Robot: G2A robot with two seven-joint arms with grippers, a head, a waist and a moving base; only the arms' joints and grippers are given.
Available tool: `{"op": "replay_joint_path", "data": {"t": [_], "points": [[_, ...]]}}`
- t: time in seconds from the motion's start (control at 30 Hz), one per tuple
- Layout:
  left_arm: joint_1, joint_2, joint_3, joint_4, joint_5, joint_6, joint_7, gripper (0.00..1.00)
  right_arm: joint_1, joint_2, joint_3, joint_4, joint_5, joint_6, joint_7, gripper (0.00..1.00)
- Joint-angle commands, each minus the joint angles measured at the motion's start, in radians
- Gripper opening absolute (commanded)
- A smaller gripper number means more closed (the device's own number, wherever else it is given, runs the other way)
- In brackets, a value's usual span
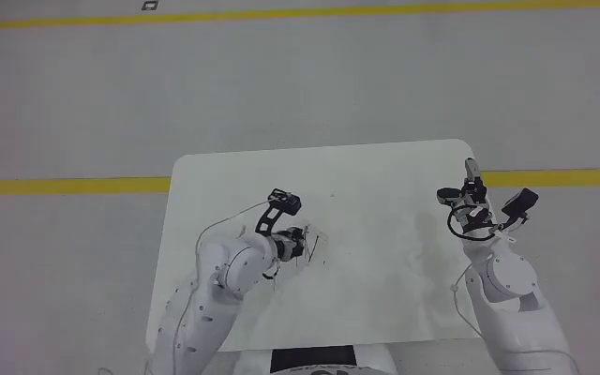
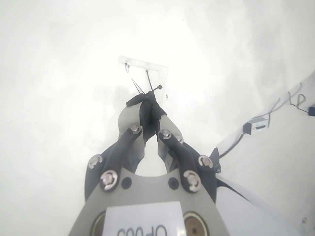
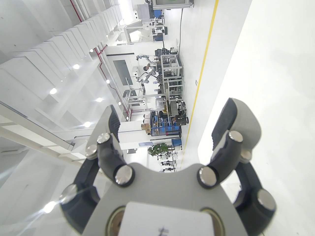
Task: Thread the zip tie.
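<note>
left wrist, grip: the thin black plastic zip tie [image 2: 149,81] is being pinched between the pressed-together fingertips of the left gripper [image 2: 149,99].
left wrist, tie location: the tie is being held, with a strand lying near the far edge of the small clear rectangular plastic plate [image 2: 158,69], beyond the fingertips. The plate is lying flat on the white table [image 2: 61,50].
left wrist, second strand: another black strand is showing at the plate. It cannot be told whether it is the same tie.
left wrist, head: a small square black head [image 2: 160,86] is being left free just beside the fingertips.
top, layout: the left gripper is being held low over the plate, near the table's middle. The right gripper [image 1: 466,187] is being held well apart, at the table's far right edge.
right wrist, hand: the right gripper's fingers are being held spread wide, with nothing between them, pointed out at the room.
progress (judgement): the pass through the plate hole does not look done. The tail is probably yet to be fed into the head and pulled tight.
</note>
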Motion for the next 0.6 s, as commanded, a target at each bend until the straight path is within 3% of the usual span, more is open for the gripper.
{"op": "replay_joint_path", "data": {"t": [0.0, 0.03, 0.13, 0.27, 0.43, 0.5, 0.57], "points": [[0.011, 0.009, -0.046, -0.003, -0.079, -0.068, -0.003, 0.0, 0.0, 0.0, 0.0, 0.0, 0.0, 0.0, 0.0, 1.0], [0.021, 0.015, -0.076, -0.003, -0.123, -0.117, -0.005, 0.0, 0.0, 0.0, 0.0, 0.0, 0.0, 0.0, 0.0, 1.0], [0.05, 0.032, -0.154, 0.002, -0.242, -0.212, -0.018, 0.0, 0.0, 0.0, 0.0, 0.0, 0.0, 0.0, 0.0, 1.0], [0.082, 0.051, -0.235, 0.005, -0.351, -0.29, -0.034, 0.0, 0.0, 0.0, 0.0, 0.0, 0.0, 0.0, 0.0, 1.0], [0.092, 0.074, -0.261, -0.011, -0.4, -0.295, -0.05, 0.0, 0.0, 0.0, 0.0, 0.0, 0.0, 0.0, 0.0, 1.0], [0.093, 0.086, -0.227, -0.045, -0.308, -0.295, -0.052, 0.0, 0.0, 0.0, 0.0, 0.0, 0.0, 0.0, 0.0, 1.0], [0.093, 0.086, -0.227, -0.045, -0.308, -0.295, -0.052, 0.0, 0.0, 0.0, 0.0, 0.0, 0.0, 0.0, 0.0, 1.0]]}}
